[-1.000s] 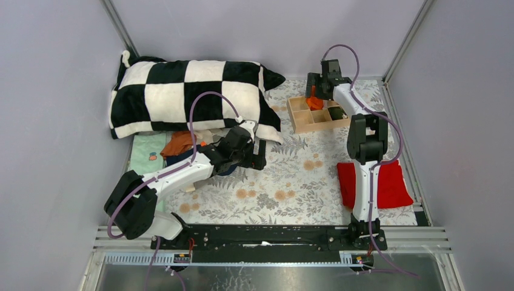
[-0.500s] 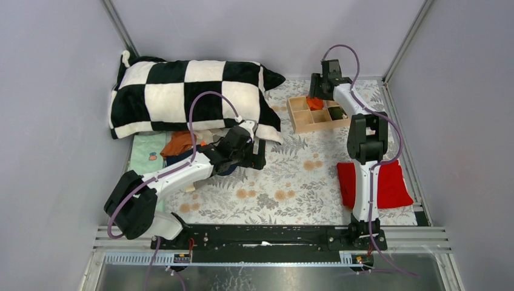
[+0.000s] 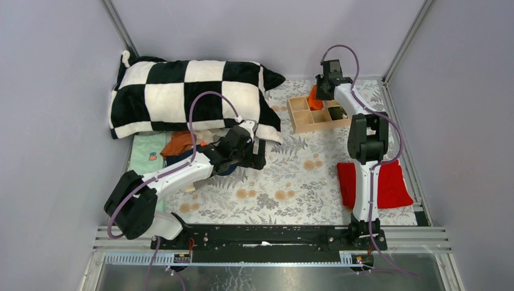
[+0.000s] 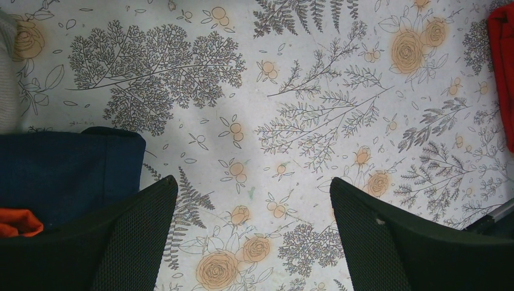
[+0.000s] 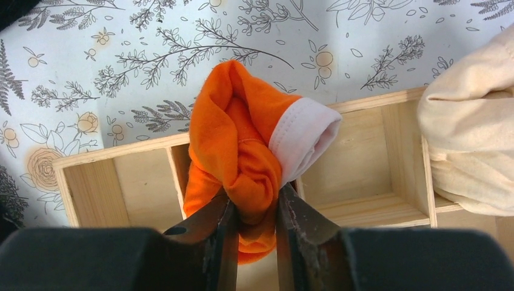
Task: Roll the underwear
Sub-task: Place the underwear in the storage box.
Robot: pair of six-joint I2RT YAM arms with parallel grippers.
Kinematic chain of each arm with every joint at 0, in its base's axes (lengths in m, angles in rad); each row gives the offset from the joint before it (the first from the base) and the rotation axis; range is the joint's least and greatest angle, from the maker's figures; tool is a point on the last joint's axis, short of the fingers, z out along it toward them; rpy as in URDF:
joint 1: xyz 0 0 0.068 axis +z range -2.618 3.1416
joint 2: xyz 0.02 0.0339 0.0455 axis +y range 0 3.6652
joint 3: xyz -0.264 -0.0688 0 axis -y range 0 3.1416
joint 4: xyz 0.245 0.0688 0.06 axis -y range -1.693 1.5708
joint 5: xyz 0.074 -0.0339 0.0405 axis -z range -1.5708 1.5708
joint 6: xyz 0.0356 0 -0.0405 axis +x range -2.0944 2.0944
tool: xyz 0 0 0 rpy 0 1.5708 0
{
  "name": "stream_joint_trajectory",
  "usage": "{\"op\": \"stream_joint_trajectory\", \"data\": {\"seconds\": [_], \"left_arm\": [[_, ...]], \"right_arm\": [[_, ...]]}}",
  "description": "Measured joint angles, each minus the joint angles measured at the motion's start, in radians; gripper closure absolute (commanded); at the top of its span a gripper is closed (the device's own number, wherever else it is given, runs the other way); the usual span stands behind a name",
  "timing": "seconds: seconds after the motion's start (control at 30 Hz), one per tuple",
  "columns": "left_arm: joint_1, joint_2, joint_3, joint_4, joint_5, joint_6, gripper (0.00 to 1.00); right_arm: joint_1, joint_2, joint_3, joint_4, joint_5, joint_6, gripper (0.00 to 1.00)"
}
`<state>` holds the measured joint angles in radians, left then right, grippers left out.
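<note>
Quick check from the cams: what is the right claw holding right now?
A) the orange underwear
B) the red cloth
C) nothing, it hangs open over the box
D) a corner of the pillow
A: the right wrist view shows the right claw pinched on the bunched orange underwear, with the box just beyond it.
</note>
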<state>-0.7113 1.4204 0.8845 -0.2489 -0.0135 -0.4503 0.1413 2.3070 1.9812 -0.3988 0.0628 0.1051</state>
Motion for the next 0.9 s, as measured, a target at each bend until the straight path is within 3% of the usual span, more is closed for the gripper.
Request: {"op": "stream_joint_trajectory", "data": {"seconds": [0.07,0.4,0.9], "left_arm": [[0.000,0.000,0.000,0.000,0.000,0.000,0.01],[0.000,0.006,0.000,0.000,0.000,0.000,0.01],[0.000,0.008,0.000,0.000,0.005,0.000,0.01]], "right_arm": [[0.000,0.000,0.000,0.000,-0.005,-0.026,1.00],[0.000,0.000,-0.037,0.043,-0.023,-0.172,1.00],[0.000,0.001,-0.075,0.101,-0.024,-0.145,1.00]]}}
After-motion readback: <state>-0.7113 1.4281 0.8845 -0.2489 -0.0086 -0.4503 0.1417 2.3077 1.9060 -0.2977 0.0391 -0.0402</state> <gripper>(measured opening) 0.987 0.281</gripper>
